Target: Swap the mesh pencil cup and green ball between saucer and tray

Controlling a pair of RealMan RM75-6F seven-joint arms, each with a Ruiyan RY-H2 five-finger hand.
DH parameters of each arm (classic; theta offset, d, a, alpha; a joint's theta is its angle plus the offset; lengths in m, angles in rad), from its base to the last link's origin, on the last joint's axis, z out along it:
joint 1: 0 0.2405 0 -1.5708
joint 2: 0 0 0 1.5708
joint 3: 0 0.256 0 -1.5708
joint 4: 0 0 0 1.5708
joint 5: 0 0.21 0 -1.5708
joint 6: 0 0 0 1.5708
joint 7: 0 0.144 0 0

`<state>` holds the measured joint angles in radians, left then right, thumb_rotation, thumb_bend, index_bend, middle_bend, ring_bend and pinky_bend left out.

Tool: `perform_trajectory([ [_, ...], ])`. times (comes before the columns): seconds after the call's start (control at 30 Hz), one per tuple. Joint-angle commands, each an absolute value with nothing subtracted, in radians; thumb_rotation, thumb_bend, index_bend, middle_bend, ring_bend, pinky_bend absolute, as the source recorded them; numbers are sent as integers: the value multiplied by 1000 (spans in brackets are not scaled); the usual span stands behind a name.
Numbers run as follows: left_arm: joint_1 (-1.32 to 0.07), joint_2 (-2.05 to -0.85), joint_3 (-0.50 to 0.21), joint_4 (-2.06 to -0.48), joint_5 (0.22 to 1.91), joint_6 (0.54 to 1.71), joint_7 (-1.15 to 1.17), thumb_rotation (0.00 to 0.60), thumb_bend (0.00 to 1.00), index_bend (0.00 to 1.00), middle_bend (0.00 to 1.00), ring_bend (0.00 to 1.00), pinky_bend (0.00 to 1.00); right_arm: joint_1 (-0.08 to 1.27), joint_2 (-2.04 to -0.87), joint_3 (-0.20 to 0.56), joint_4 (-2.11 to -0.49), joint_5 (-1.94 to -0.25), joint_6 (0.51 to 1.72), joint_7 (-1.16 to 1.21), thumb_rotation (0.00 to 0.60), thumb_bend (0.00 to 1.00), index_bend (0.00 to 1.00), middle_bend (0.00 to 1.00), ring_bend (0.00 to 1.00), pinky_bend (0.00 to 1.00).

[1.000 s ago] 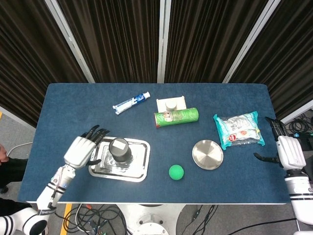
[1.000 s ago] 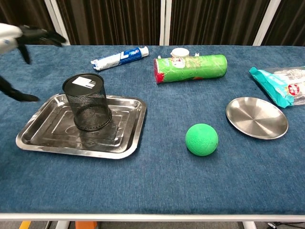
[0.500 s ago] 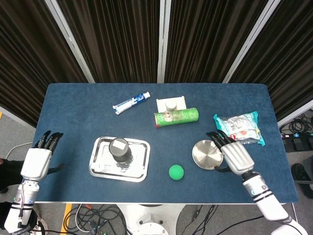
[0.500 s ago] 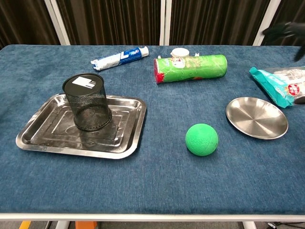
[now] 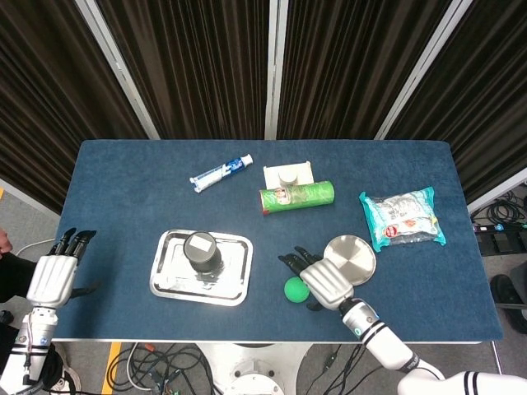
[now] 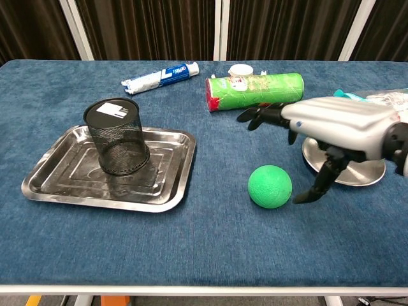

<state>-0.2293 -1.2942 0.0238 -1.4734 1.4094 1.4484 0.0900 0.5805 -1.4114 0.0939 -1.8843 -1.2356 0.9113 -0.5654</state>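
The black mesh pencil cup (image 5: 200, 251) (image 6: 117, 136) stands upside down on the steel tray (image 5: 233, 285) (image 6: 60, 185) at the left. On the blue cloth between tray and saucer lies the green ball (image 5: 294, 289) (image 6: 269, 186). The round steel saucer (image 5: 353, 256) (image 6: 360, 173) is bare, partly hidden in the chest view. My right hand (image 5: 327, 281) (image 6: 331, 126) hovers open over the ball's right side, fingers spread, thumb tip close beside the ball. My left hand (image 5: 53, 276) is open over the table's left edge, far from the tray.
A green chip canister (image 5: 296, 197) (image 6: 255, 90) lies on its side at the back, with a white lidded box (image 5: 288, 174) behind it. A toothpaste tube (image 5: 221, 172) (image 6: 159, 76) lies back left. A teal snack bag (image 5: 402, 216) (image 6: 376, 111) rests right of the saucer.
My right hand has swept left from the table's right edge, over the saucer, to the green ball. My left hand has drawn back from the tray to the table's left edge.
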Motion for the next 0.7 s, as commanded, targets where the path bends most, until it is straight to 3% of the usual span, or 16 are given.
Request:
perform_trajectory([
  [0.03, -224, -1299, 19, -1464, 1406, 1442, 83, 600, 41, 109, 119, 55, 279, 609, -1452, 84, -1872, -1186, 904, -614, 600, 0, 36, 127, 41, 340],
  [0.23, -212, -1301, 11, -1451, 1388, 1415, 74, 600, 42, 109, 119, 55, 279, 635, -1490, 65, -1860, -1110, 924, -698, 600, 0, 99, 171, 116, 419],
  [0.5, -203, -1303, -3, -1446, 1375, 1389, 49, 600, 41, 120, 115, 54, 299, 665, -1530, 44, -1842, -1018, 954, -769, 600, 18, 146, 185, 141, 470],
  [0.7, -197, -1299, -11, -1445, 1380, 1385, 41, 600, 41, 123, 108, 44, 304, 680, -1568, 37, -1816, -1011, 979, -779, 600, 77, 272, 247, 240, 579],
])
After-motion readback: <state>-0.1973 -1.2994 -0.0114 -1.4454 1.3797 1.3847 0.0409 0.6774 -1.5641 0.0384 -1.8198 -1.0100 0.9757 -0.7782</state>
